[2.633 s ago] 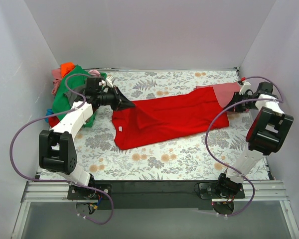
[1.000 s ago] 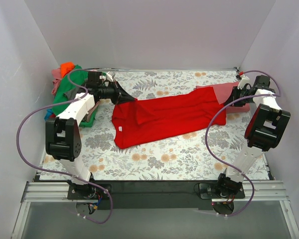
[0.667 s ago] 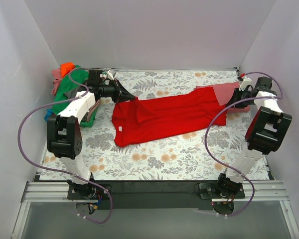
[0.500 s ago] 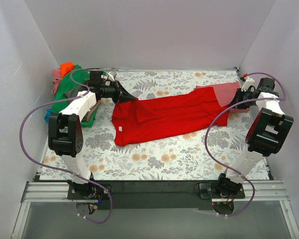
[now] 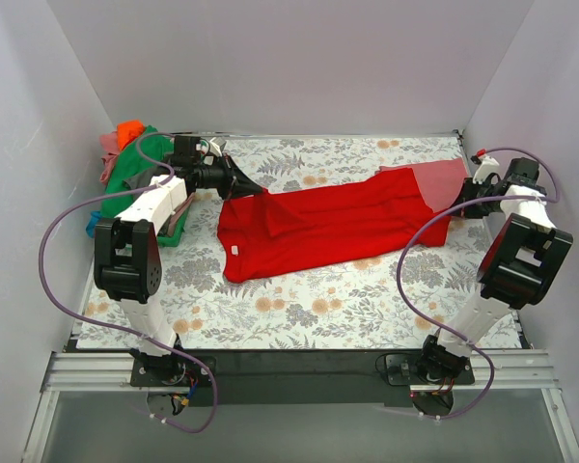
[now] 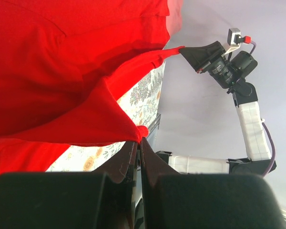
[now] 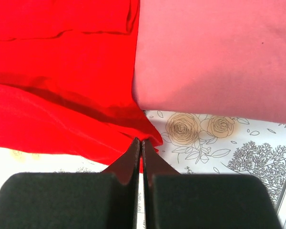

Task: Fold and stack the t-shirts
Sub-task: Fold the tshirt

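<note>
Red t-shirt [image 5: 328, 227]: stretched left to right across the middle of the floral table cloth [image 5: 318, 299], one end in each gripper.
Left gripper [image 6: 138, 143]: fingers pressed together, pinching the shirt's left corner.
Right gripper [image 7: 141, 142]: fingers clamped on the shirt's right edge.
Rose-red t-shirt [image 5: 446, 177]: far right, touching the red one.
Green t-shirt [image 5: 132, 177]: heaped with others, far left.

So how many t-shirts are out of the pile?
2: large bright red cloth shirt mid-table; dull rose cloth shirt at its right end; more may hide beneath.
</note>
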`<move>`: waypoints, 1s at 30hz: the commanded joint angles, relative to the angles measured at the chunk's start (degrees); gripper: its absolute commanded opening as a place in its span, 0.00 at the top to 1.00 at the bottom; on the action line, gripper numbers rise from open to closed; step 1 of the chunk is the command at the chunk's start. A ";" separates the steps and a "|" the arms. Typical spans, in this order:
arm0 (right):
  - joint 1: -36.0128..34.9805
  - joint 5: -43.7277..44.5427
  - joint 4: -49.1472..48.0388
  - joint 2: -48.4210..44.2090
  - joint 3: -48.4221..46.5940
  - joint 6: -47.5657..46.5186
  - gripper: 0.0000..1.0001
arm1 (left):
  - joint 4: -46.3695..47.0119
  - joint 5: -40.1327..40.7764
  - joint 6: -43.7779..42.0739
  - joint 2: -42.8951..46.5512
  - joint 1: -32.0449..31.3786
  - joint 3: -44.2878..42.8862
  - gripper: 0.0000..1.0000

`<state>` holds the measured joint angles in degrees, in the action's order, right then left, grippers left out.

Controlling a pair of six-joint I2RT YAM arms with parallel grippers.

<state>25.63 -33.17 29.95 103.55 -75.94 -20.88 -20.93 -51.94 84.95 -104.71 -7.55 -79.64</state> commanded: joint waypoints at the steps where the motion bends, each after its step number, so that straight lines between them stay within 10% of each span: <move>1: 0.21 -0.67 -0.86 -2.91 0.27 -1.09 0.99 | 0.27 -1.14 0.04 0.56 0.34 -1.75 1.00; 30: -4.53 1.79 0.89 7.02 -9.92 0.49 0.97 | 0.36 0.79 -0.48 -0.06 0.35 -1.40 1.00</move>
<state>21.58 -31.86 30.50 110.26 -82.65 -20.91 -20.95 -51.44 84.88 -104.71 -7.55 -79.64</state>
